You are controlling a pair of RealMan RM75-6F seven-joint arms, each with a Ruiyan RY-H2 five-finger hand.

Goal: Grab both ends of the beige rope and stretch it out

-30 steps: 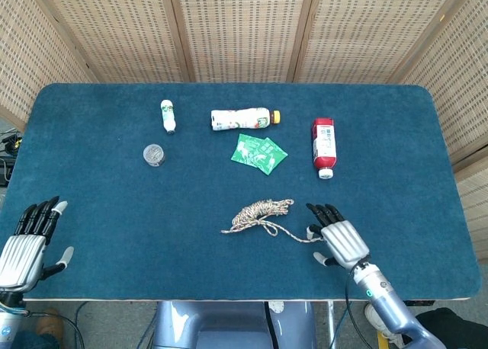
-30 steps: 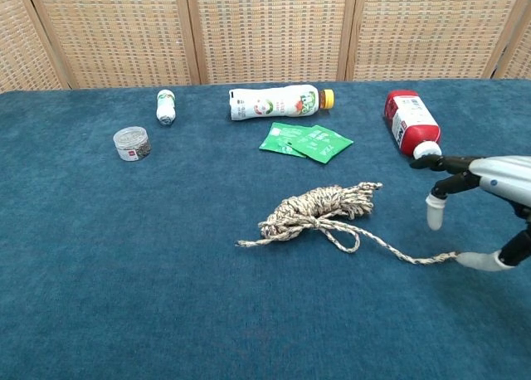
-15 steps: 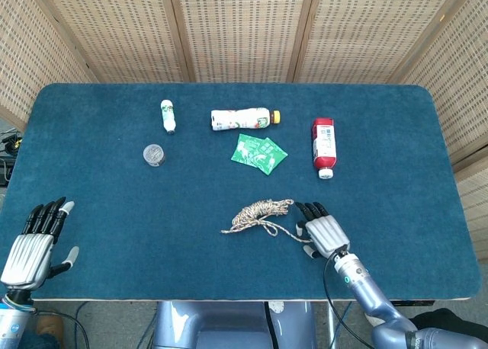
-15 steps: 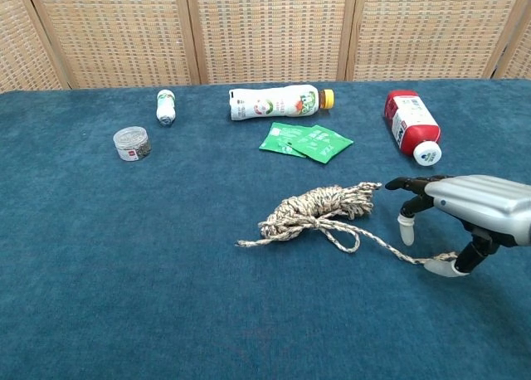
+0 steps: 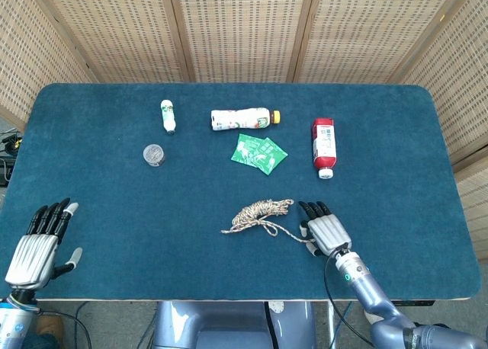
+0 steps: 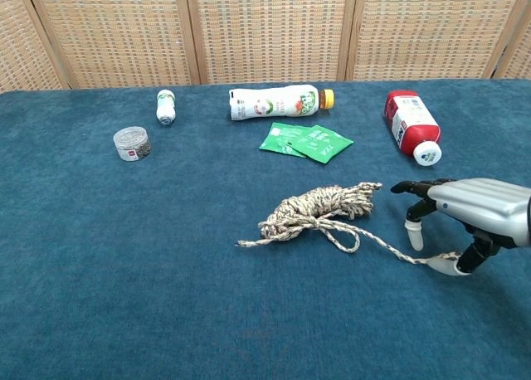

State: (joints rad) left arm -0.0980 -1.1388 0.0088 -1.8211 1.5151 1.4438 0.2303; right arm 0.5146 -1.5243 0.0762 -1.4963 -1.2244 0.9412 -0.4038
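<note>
The beige rope (image 5: 259, 211) lies bunched in a loose coil near the table's front middle, also seen as the rope (image 6: 319, 211) in the chest view. One loose end (image 6: 241, 244) points left; a long strand (image 6: 390, 249) trails right to my right hand (image 6: 473, 212). That hand (image 5: 325, 230) hovers palm down over the strand's tip, fingers spread, thumb (image 6: 444, 268) touching the tip, nothing pinched. My left hand (image 5: 40, 244) is far off at the front left corner, fingers apart, holding nothing; only the head view shows it.
Behind the rope lie green sachets (image 5: 258, 152), a white bottle with an orange cap (image 5: 241, 119), a red bottle (image 5: 324, 146), a small white bottle (image 5: 168, 116) and a small round jar (image 5: 154, 155). The table's front edge (image 5: 229, 298) runs just below both hands.
My right hand slid left onto the rope's right end, then eased back slightly right. The left hand barely moved. The rope has not shifted.
</note>
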